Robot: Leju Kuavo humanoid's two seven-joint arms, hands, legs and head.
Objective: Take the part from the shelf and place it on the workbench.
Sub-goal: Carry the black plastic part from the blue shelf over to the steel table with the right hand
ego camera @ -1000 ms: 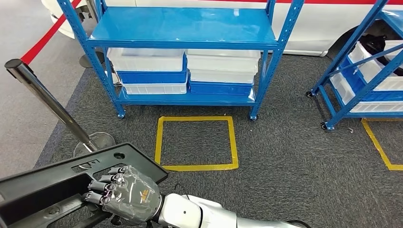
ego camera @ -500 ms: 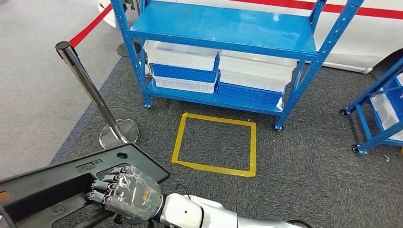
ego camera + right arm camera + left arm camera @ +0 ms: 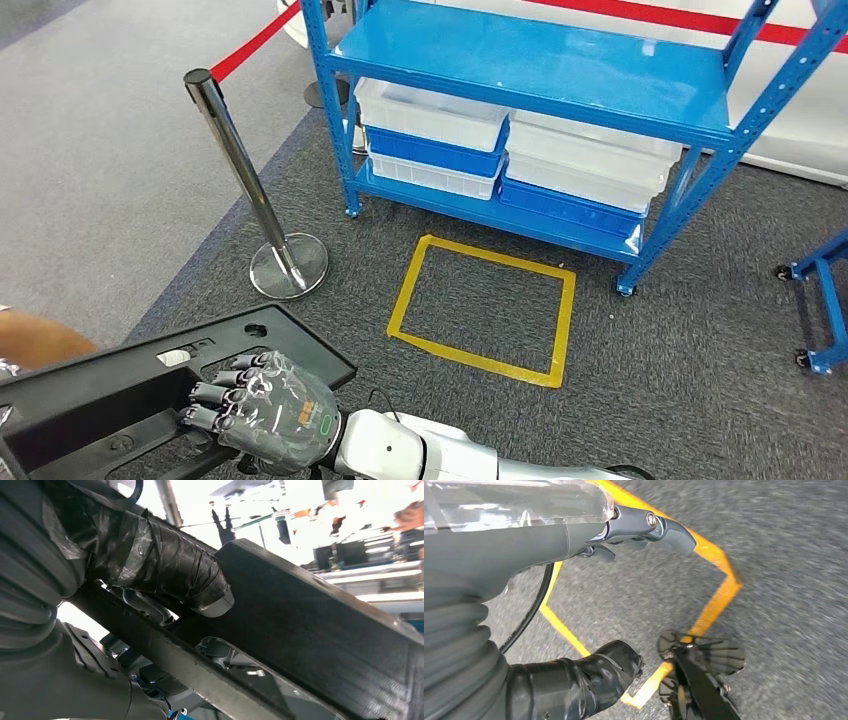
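Note:
The part (image 3: 120, 385) is a long flat black plastic panel with cut-outs, low at the left of the head view. My right hand (image 3: 265, 410) grips its near edge, fingers curled over the rim. In the right wrist view the thumb (image 3: 175, 575) presses against the part's dark underside (image 3: 325, 645). My left hand (image 3: 499, 545) hangs above grey carpet with a yellow tape line (image 3: 714, 595). Its thumb and fingers are apart and it holds nothing.
A blue shelf (image 3: 540, 60) stands ahead, with white and blue bins (image 3: 430, 115) on its lower level. A yellow tape square (image 3: 480, 305) marks the carpet before it. A chrome post (image 3: 245, 185) with a red rope (image 3: 255, 40) stands left. A person's arm (image 3: 30, 340) shows at the left edge.
The camera has turned: the shelf, tape square and post have all slid right in the picture. My right hand keeps the same grip on the part. A person's arm has come into view.

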